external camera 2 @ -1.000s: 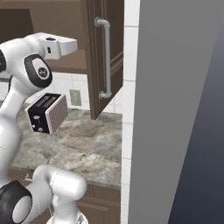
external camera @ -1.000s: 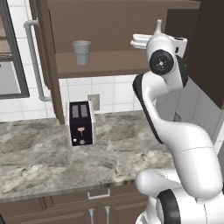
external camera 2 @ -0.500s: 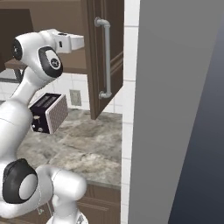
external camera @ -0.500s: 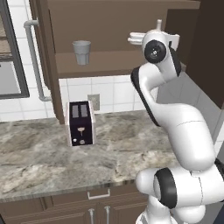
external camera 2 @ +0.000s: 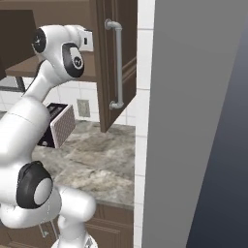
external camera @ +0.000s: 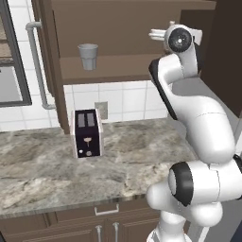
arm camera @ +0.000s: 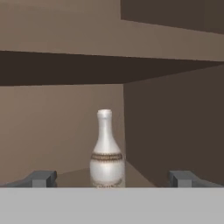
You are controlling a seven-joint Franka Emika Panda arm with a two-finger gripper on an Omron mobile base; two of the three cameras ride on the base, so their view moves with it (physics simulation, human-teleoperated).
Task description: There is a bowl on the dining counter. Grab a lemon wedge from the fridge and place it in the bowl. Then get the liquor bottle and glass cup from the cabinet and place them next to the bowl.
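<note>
The liquor bottle (arm camera: pixel 106 153), pale with a narrow neck and a dark band, stands upright on the shelf in the right corner of the dark brown cabinet (external camera: pixel 123 28). My gripper (arm camera: pixel 112 179) is open and level with the bottle, which shows centred between the fingertips (arm camera: pixel 41 178), still some way ahead. In the left base view the gripper (external camera: pixel 158 34) reaches into the cabinet's right part. The glass cup (external camera: pixel 88 56) stands on the same shelf, far to the left of the hand. Nothing is held.
The cabinet's open door with a grey bar handle (external camera 2: pixel 117 63) hangs right of the arm. A black and white toaster (external camera: pixel 86 133) sits on the marble counter (external camera: pixel 42 175) below the shelf. A tall grey panel (external camera 2: pixel 193 126) walls off the right side.
The arm has turned and straightened upward, and the hand has risen slightly and pushed further toward the cabinet's right part. The jaws stayed open. Cup and toaster have not moved.
</note>
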